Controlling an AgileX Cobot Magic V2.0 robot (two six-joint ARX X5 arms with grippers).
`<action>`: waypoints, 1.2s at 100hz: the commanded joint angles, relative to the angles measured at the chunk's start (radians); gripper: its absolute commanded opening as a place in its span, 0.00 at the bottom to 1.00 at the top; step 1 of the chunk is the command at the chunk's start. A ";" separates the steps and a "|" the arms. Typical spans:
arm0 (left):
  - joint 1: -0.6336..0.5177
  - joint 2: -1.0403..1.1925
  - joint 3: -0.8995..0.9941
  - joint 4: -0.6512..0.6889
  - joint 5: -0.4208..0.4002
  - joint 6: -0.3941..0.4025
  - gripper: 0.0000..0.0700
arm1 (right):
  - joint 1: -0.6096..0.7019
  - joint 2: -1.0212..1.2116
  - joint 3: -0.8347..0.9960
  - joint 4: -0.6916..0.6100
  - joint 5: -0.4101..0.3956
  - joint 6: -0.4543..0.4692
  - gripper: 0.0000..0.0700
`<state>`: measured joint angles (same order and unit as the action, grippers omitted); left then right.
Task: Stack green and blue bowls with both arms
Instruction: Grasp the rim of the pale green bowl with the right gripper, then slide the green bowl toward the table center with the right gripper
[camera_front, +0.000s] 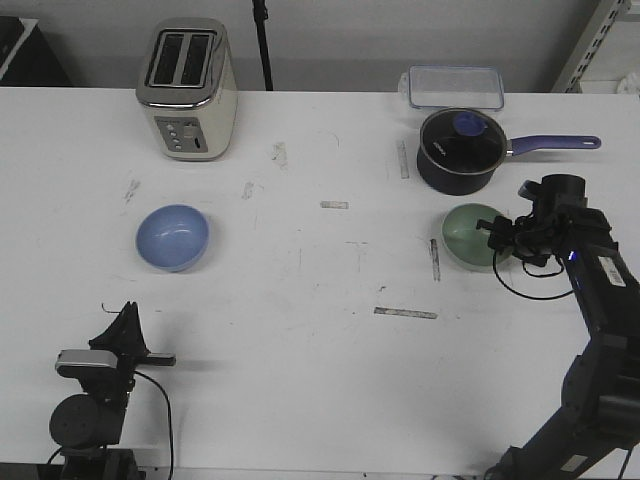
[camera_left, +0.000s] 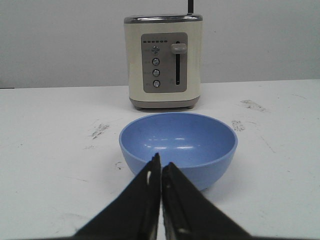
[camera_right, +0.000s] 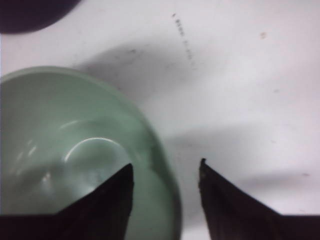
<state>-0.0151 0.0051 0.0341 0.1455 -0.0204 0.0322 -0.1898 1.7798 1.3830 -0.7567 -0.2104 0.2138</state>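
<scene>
The right gripper (camera_right: 166, 172) is spread over the green bowl's (camera_front: 473, 235) rim, one finger inside and one outside, just in front of the saucepan (camera_front: 460, 150). The left gripper (camera_left: 161, 165) is closed and empty, short of the blue bowl (camera_front: 173, 237), which sits before the toaster (camera_front: 188, 88).

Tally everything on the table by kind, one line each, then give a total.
Bowls: 2, the blue bowl and the green bowl
Saucepans: 1, the dark saucepan with a purple handle
Toasters: 1, the cream toaster
Clear containers: 1, the lidded plastic container
Total: 5
</scene>
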 joint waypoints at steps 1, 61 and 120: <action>0.002 -0.002 -0.023 0.012 0.000 0.002 0.00 | 0.001 0.024 0.023 0.010 -0.002 -0.005 0.22; 0.002 -0.002 -0.023 0.013 0.000 0.002 0.00 | 0.045 -0.061 0.023 0.024 -0.058 0.041 0.01; 0.002 -0.002 -0.023 0.013 0.000 0.002 0.00 | 0.460 -0.096 0.023 0.052 -0.063 0.101 0.01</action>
<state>-0.0151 0.0051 0.0341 0.1455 -0.0204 0.0322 0.2264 1.6661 1.3857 -0.7177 -0.2668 0.2691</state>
